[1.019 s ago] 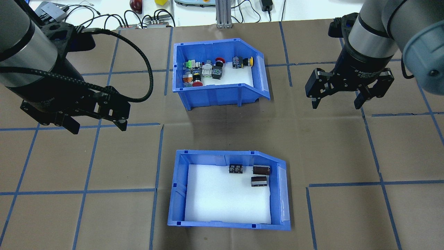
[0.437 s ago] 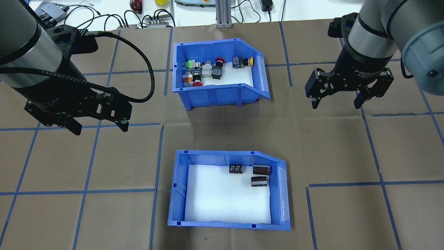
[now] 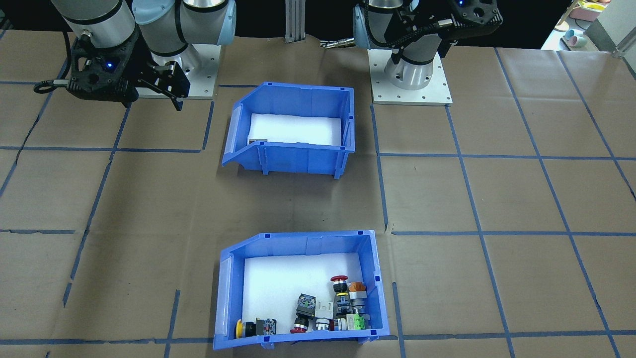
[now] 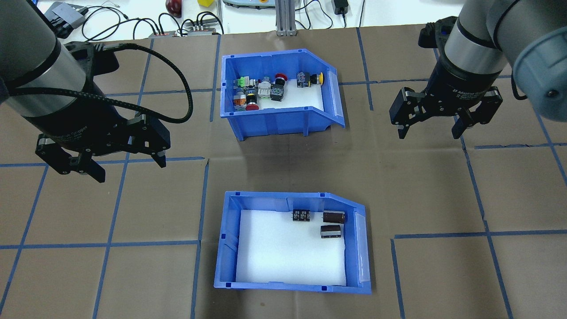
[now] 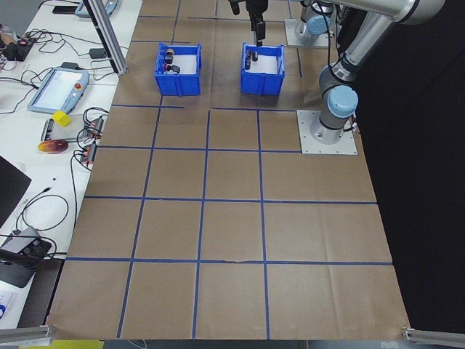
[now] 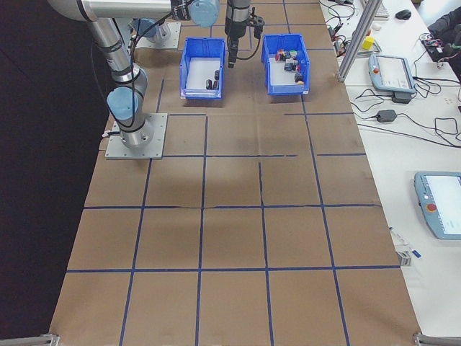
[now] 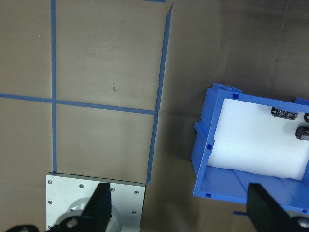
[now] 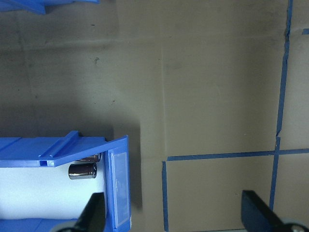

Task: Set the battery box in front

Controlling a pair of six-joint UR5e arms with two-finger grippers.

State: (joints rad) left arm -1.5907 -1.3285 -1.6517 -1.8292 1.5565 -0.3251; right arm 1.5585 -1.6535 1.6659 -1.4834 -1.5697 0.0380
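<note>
i have the battery box [image 4: 292, 243] sitting flat on the brown paper-covered table [image 4: 443, 190], on the half nearer the robot's bases, about midway between the table's left and right ends. its sloped cut-away end faces the right arm's side. on its white foam liner [image 4: 283, 257] i count three small dark cylinders [image 4: 333, 217], bunched in the corner by the cut-away end and the wall farther from the robot.

the other blue bin [image 4: 280, 93], the one holding the red, yellow and green push-button switches [image 4: 266, 91], stands well apart from it, nearer the operators' edge of the table, turned the same way.

my left gripper [image 4: 128, 166] hangs in the air over bare paper, off to the left side of the battery box and apart from it; its jaws are spread wide and hold nothing. in the left wrist view the box's closed end fills the right part of the frame, with the two dark fingertips [image 7: 101, 205] at the bottom.

my right gripper [image 4: 429, 128] hovers over bare paper on the right side, near the battery box's cut-away end but not touching it, jaws likewise spread wide and empty.
</note>
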